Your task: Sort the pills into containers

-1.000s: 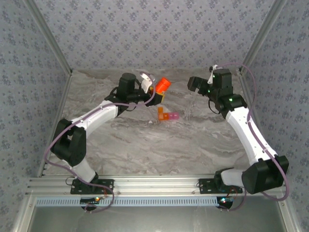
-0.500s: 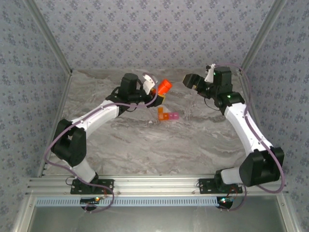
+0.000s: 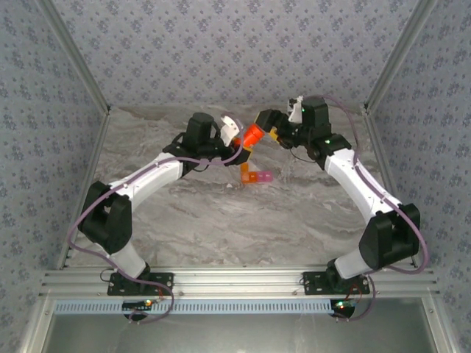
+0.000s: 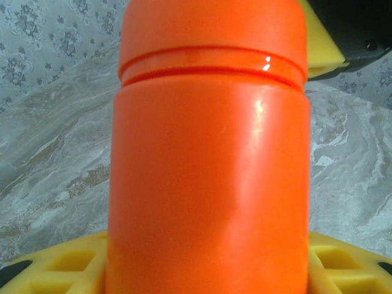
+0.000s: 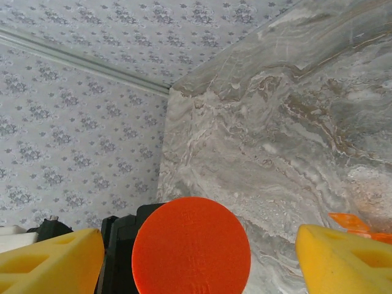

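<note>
Above marbled counter (image 3: 221, 220), left gripper (image 3: 243, 140) clamps the orange bottle (image 4: 208, 171); right gripper (image 3: 269, 126), jaws apart, straddles its cap (image 5: 191, 245) at two o'clock (likely next: close, twist).

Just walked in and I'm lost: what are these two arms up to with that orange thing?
The left claw is gripping an orange bottle. The right claw is open at the bottle's cap, with a yellow finger on each side, not touching it. The little orange-and-pink pill box sits on the table nearby, with neither claw on it.
</note>
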Action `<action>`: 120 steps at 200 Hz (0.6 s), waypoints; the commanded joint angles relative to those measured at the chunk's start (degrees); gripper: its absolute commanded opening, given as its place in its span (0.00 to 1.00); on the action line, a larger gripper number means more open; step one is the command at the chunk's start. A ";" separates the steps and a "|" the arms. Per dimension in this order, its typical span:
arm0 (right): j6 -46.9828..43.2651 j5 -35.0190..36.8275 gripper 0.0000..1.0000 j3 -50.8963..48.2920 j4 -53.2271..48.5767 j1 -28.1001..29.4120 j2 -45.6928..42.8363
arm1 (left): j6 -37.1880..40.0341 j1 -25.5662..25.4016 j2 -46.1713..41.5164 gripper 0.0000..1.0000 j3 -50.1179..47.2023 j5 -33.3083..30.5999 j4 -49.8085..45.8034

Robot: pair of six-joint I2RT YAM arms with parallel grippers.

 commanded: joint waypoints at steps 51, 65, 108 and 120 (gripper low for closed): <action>-0.28 0.38 0.79 3.22 0.62 2.36 2.28 | 0.60 -0.74 -0.54 0.00 2.50 0.54 0.99; -0.48 0.30 0.76 3.16 0.73 2.31 2.29 | 0.50 -0.74 -0.49 0.00 2.47 0.54 1.21; -1.17 -0.54 0.55 2.72 1.03 2.39 2.33 | -0.15 -0.76 -0.45 0.00 2.54 0.60 2.06; -1.67 -1.03 0.48 2.40 1.44 2.15 2.30 | -0.61 -0.74 -0.47 0.00 2.38 0.96 2.56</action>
